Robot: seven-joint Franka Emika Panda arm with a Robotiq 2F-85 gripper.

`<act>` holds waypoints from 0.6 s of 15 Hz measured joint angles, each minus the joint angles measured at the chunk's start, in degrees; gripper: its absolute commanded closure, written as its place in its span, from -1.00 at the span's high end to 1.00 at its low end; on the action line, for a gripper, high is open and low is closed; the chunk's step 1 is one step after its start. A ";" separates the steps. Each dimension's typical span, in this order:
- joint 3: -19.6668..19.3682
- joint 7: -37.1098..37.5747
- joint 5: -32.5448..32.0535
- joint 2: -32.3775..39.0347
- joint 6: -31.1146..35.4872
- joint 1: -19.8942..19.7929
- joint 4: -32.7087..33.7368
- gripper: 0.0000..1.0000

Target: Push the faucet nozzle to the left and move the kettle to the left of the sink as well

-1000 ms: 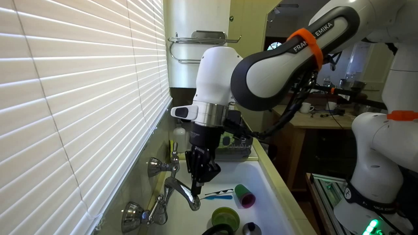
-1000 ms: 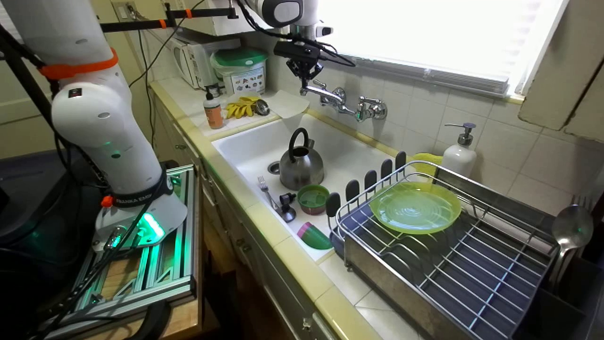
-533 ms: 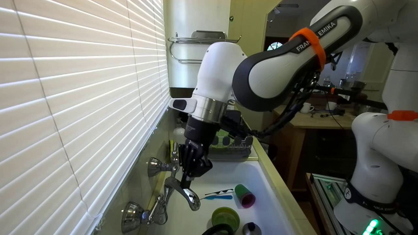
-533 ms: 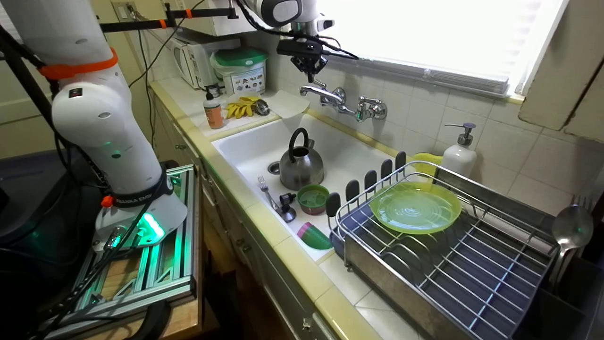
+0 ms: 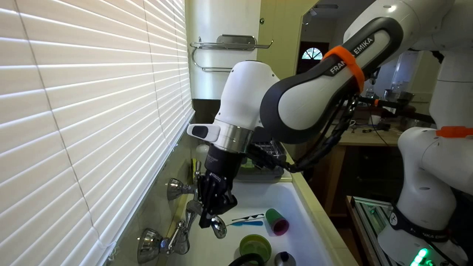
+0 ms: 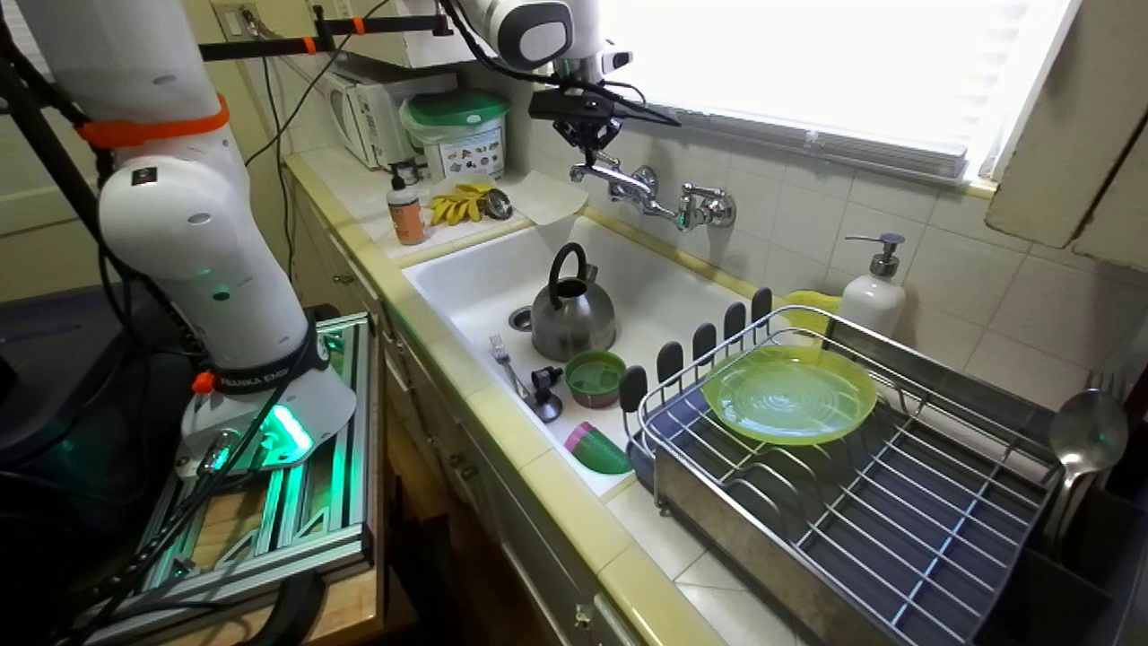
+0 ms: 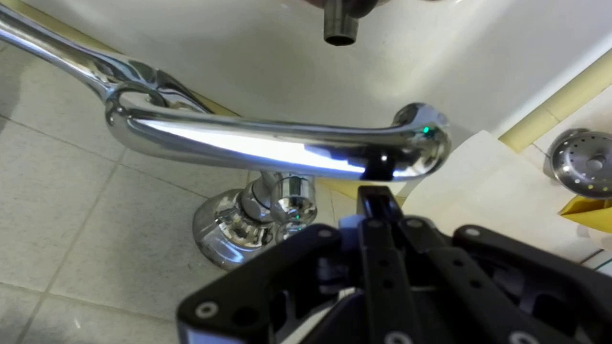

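Observation:
The chrome faucet nozzle reaches out over the white sink; it also shows in an exterior view and across the wrist view. My gripper is shut and empty. Its fingertips are beside the nozzle near the outlet end, on the wall side; whether they touch it I cannot tell. In an exterior view the gripper overlaps part of the nozzle. The silver kettle stands upright in the sink. Its spout shows in the wrist view, and only its dark handle in an exterior view.
Chrome tap handles and the blinds are close to the arm. A green cup, a green bowl, a stopper and a fork lie in the sink. A dish rack and a soap bottle flank it.
My gripper has moved toward the window, rising over the nozzle and then lowering on its wall side. The nozzle and kettle look unmoved.

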 measured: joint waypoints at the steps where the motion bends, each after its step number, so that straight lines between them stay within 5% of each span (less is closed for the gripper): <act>1: 0.23 -0.41 0.01 0.45 0.01 0.00 0.00 -1.00; 9: 0.48 -0.98 -0.41 1.15 -1.84 -0.32 0.62 -1.00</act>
